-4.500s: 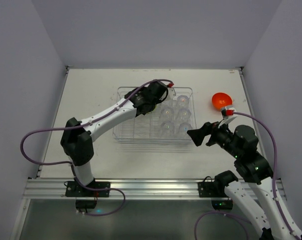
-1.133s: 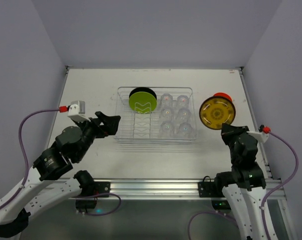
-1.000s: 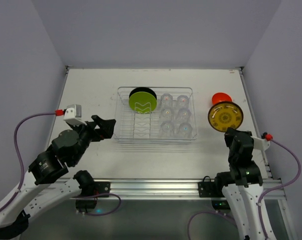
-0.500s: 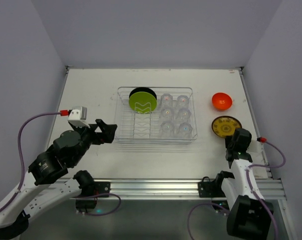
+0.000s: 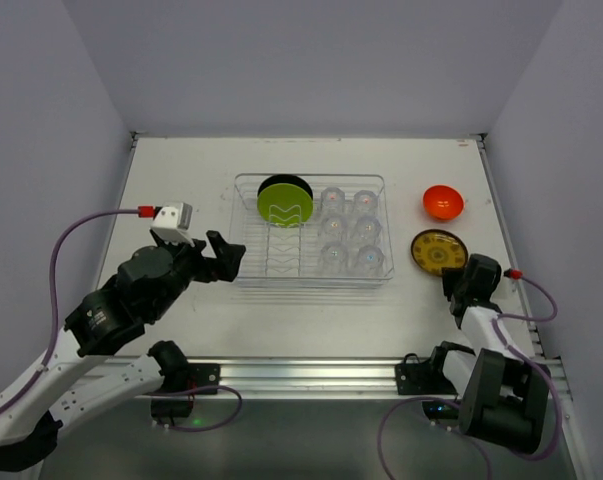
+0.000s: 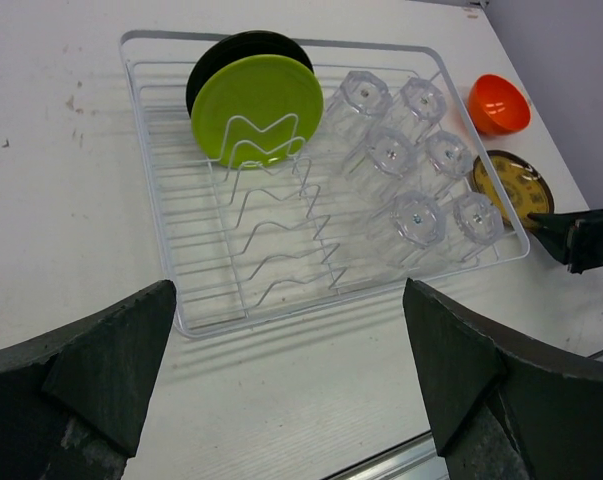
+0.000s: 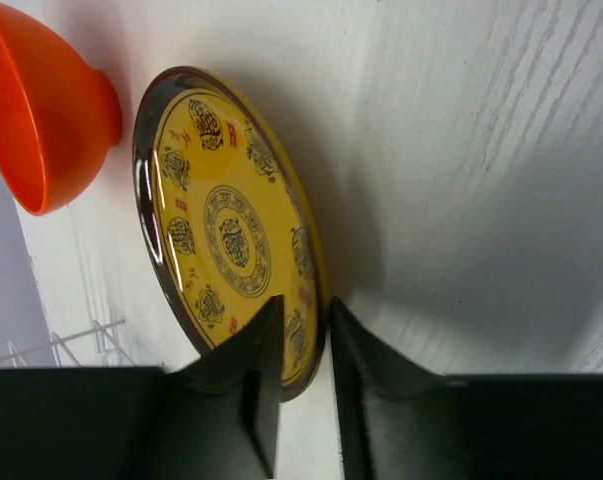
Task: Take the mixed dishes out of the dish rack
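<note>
My left gripper, jaws spread wide, is nearer: the lime-green plate stands on edge at its twelve o'clock. My right gripper straddles the amber plate rim; I cannot tell whether it is clamped.

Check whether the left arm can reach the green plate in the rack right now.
Probably yes: the left gripper is open and empty beside the rack, and nothing covers the green plate.
</note>
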